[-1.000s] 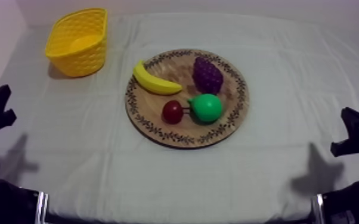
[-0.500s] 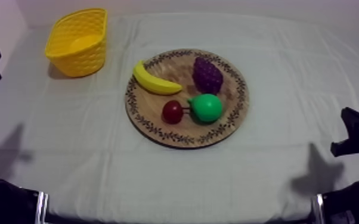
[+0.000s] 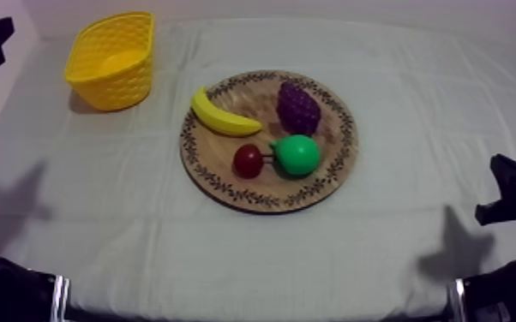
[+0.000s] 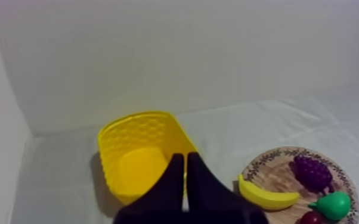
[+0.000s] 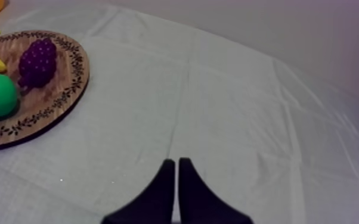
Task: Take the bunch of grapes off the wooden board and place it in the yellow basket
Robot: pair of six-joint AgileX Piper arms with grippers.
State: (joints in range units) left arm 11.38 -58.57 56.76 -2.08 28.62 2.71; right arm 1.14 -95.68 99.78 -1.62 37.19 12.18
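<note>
Grey-white cloth, creased along fold lines; plain pale wall behind; left gripper, right gripper both closed, holding nothing.

There's the yellow banana, lying curved, near the green pear but apart. The small red fruit sits just beside the pear, on its stem side. A creased grey-white cloth spreads underneath.

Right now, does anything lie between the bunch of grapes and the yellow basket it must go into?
The banana lies on the wooden board between the bunch of grapes and the yellow basket; lifted, they would likely clear it.
</note>
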